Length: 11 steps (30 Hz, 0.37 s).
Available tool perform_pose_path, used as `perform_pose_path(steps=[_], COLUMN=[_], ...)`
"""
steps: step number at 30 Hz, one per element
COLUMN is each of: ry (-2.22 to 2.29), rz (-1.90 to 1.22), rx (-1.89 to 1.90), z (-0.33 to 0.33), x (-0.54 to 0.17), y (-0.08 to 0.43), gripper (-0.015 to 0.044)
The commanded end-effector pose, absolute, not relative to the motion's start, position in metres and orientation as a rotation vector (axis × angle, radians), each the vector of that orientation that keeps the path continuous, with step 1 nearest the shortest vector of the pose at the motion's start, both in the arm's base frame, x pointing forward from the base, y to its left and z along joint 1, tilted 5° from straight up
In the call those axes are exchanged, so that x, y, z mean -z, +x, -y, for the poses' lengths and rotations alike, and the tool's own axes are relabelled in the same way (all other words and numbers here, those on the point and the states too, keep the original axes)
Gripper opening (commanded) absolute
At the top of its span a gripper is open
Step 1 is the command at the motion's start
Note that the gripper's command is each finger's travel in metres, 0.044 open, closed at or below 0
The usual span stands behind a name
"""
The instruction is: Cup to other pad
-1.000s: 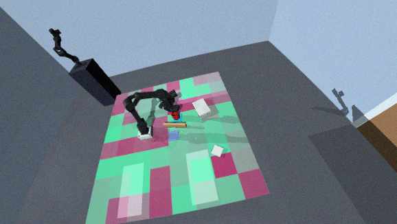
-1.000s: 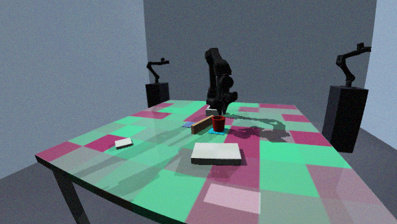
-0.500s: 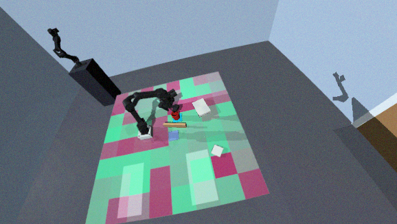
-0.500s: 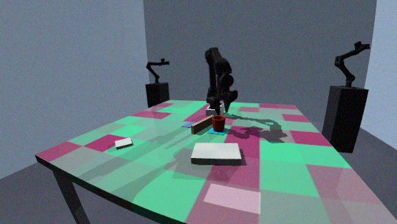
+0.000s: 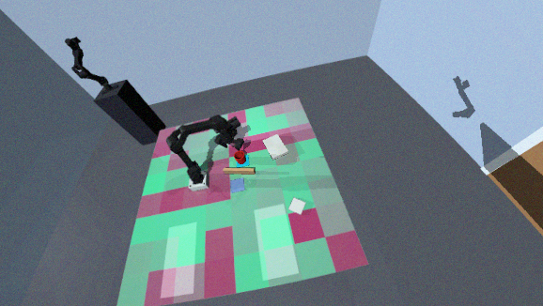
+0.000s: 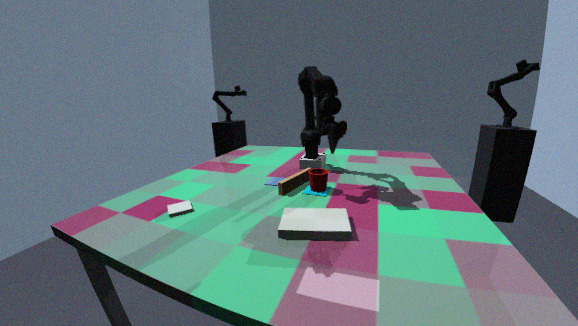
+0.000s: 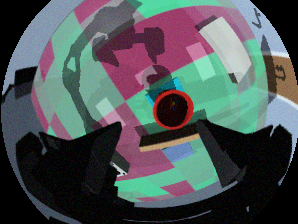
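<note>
The red cup (image 5: 240, 157) (image 6: 318, 180) (image 7: 170, 110) stands upright on the cyan pad (image 5: 246, 162) (image 6: 308, 191) (image 7: 177, 84). Small dim specks, the marbles, show inside it in the wrist view; their number cannot be told. The other pad (image 5: 238, 185) (image 6: 274, 182) (image 7: 180, 152), blue, lies across the wooden bar with nothing on it. My gripper (image 5: 232, 144) (image 7: 160, 124) is open and empty, higher than the cup and on the arm's side of it, apart from it. In the wrist view the cup shows beyond the fingertips, nearer the right finger.
The wooden bar (image 5: 240, 171) (image 6: 295, 182) (image 7: 170, 143) stands between the two pads, close to the cup. A large white block (image 5: 275, 146) (image 6: 315, 219) (image 7: 227, 45) lies on the cup's side of the table. A smaller white block (image 5: 297, 206) (image 6: 180, 208) lies farther off, past the bar.
</note>
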<state>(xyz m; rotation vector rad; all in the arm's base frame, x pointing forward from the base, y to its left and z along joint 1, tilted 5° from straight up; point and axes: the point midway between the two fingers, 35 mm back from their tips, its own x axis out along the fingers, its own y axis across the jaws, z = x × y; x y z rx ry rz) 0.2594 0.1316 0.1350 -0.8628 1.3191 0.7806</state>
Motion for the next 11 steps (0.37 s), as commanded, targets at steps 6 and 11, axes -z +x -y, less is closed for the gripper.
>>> perform_pose_path(steps=[6, 11], ry=[-0.863, -0.861], rz=[-1.320, -1.316], rx=[-0.770, -0.779], z=[-0.133, -0.134], x=[-0.161, -0.157], y=[0.256, 0.257], gripper=[0.0440, 0.0440])
